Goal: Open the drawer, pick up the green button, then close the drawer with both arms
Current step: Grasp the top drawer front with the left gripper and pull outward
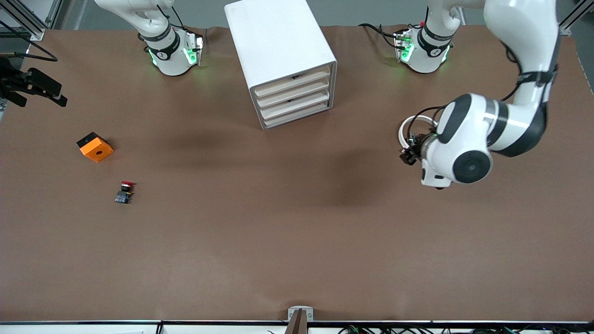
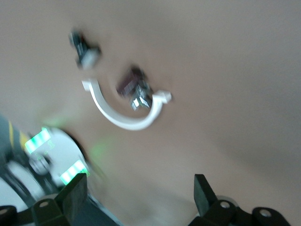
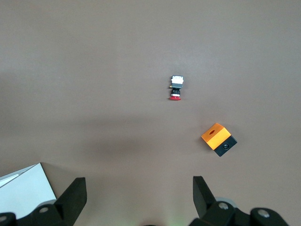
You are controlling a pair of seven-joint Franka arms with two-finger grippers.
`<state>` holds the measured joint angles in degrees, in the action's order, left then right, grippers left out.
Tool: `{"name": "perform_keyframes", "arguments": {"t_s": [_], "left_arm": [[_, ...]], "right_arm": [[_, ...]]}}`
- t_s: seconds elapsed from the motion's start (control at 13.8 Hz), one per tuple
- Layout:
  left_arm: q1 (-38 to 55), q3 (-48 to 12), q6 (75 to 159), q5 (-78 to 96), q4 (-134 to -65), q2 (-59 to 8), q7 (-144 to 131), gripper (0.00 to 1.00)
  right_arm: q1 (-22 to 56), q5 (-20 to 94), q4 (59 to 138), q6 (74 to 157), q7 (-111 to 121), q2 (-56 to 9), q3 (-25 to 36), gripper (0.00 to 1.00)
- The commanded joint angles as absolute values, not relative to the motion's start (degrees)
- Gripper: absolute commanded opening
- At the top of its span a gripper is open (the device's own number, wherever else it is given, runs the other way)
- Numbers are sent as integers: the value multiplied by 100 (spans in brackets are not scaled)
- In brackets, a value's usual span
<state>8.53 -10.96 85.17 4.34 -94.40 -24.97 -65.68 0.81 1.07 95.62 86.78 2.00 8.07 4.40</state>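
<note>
The white cabinet (image 1: 278,51) stands between the two arm bases, and its stacked drawers (image 1: 294,99) are all shut. The corner of the cabinet (image 3: 21,188) also shows in the right wrist view. The green-capped button is out of view. My left arm (image 1: 464,148) hangs over the table at its own end and covers its hand in the front view. In the left wrist view my left gripper (image 2: 139,195) is open and empty over the table. My right gripper (image 3: 138,195) is high over the table, open and empty, and at the left edge of the front view.
A red-capped button (image 1: 124,191) (image 3: 176,88) and an orange block (image 1: 95,147) (image 3: 217,138) lie toward the right arm's end. A white half ring (image 1: 410,127) (image 2: 124,115) with small dark parts (image 2: 136,89) lies beside the left arm's hand. My right gripper (image 1: 32,86) juts in at the table's edge.
</note>
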Motion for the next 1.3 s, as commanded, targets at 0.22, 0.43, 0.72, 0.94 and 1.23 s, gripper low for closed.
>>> {"name": "perform_keyframes", "arguments": {"t_s": [0.22, 0.43, 0.72, 0.94, 1.23], "left_arm": [[1257, -1107, 9024, 1474, -9299, -3330, -9585, 100], [1476, -1107, 9123, 2003, -9281, -3612, -10729, 100], [1705, -1116, 9070, 3012, -9299, -4252, -11592, 100], [1758, -1107, 9079, 3856, -9290, -4517, -11969, 100], [2073, -1107, 9070, 4482, -9281, -4754, -12400, 90]], "right_arm": [[123, 88, 9545, 8648, 114, 879, 466, 100], [132, 88, 9536, 8596, 114, 879, 466, 100], [123, 79, 9510, 8578, 114, 879, 466, 100], [132, 79, 9510, 8578, 114, 879, 466, 100], [123, 79, 9510, 8543, 123, 879, 475, 100]]}}
